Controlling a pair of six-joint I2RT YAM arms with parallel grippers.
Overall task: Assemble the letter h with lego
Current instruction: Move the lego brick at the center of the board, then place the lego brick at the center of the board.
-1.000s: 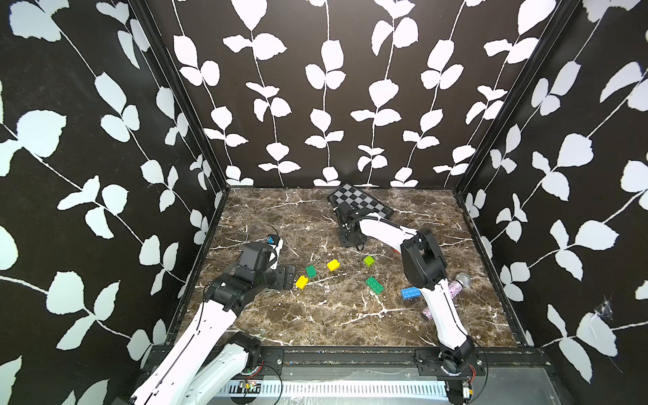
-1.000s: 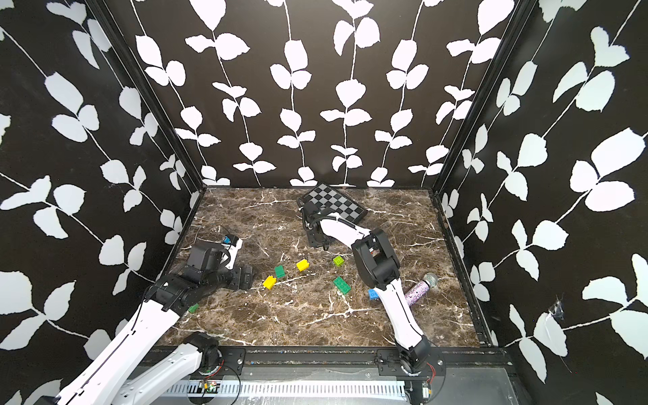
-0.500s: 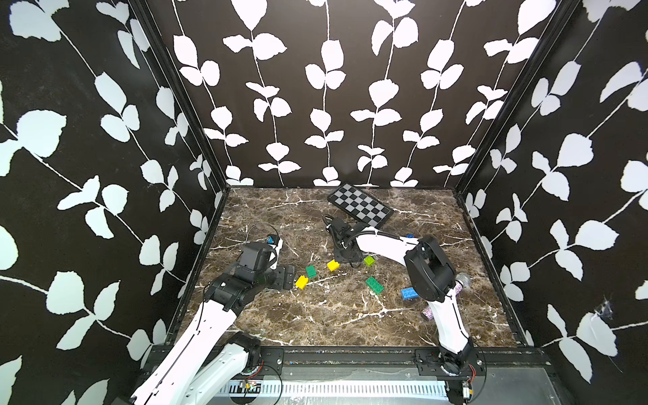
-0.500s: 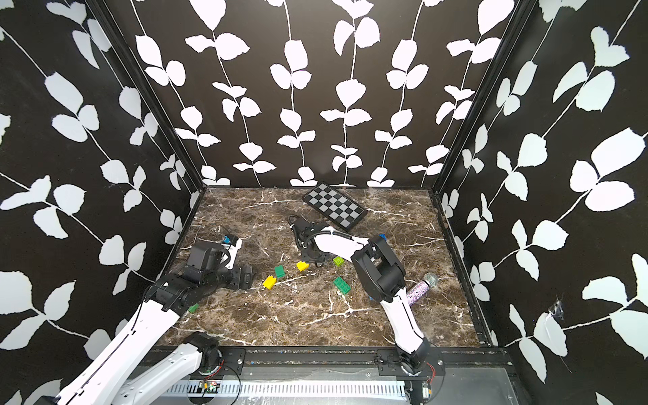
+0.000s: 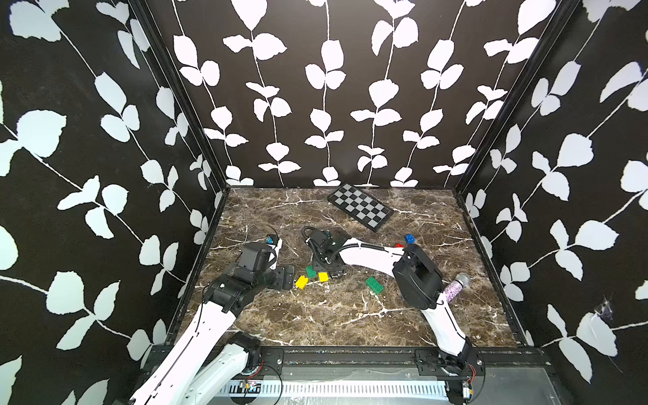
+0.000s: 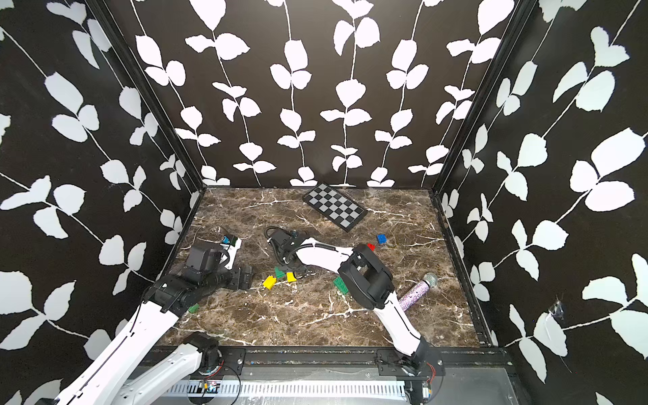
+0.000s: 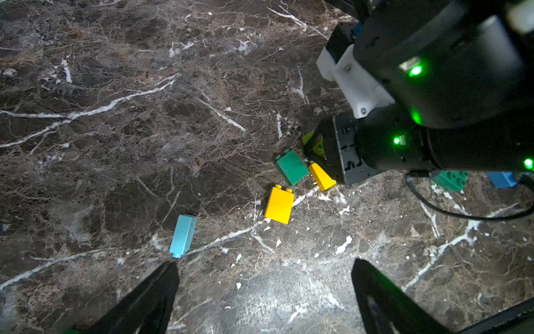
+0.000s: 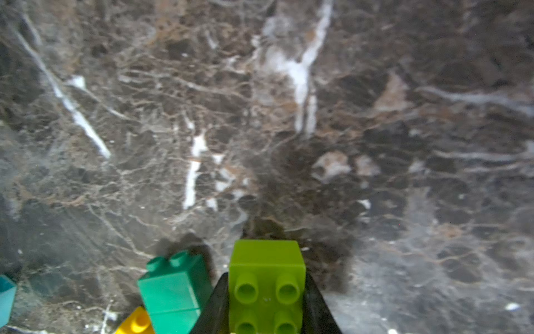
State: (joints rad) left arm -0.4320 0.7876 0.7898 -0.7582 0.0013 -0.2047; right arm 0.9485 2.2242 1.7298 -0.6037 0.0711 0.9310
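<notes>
A: What is seen in both top views?

B: The left gripper [image 5: 289, 277] is held low over the surface [image 5: 315, 315]. Its jaws are spread wide and empty, just beside a yellow brick [image 5: 301, 281]. The right gripper [image 5: 328, 270] is lowered next to a dark green brick [image 5: 310, 271] and a small yellow brick [image 5: 323, 276]. A green plate [image 5: 375, 285] lies apart from this group. A blue brick [image 5: 409, 238] and a red brick [image 5: 399, 245] are found further back, near each other. What is held by the right jaws cannot be told from here.

A: And the other things?

B: A checkered board [image 6: 335, 207] is laid near the back wall. A glittery cylinder [image 6: 415, 292] is seen beside the right arm.

A: What is shown in the left wrist view?

B: The two fingers [image 7: 156, 289] are seen far apart, with nothing between them. A pale blue brick [image 7: 183, 235] lies on its side just ahead of one finger. The yellow brick [image 7: 279, 204], the dark green brick [image 7: 291, 167] and the small yellow brick [image 7: 321, 176] are grouped closely. The last one seems to touch the right gripper, though the light there is poor. A bit of a lime brick [image 7: 316, 144] is glimpsed in those jaws.

A: And in the right wrist view?

B: The lime brick [image 8: 267, 277] is clamped between the closed jaws, with its studs turned to the camera. The dark green brick [image 8: 173, 286] is found just beside it.
</notes>
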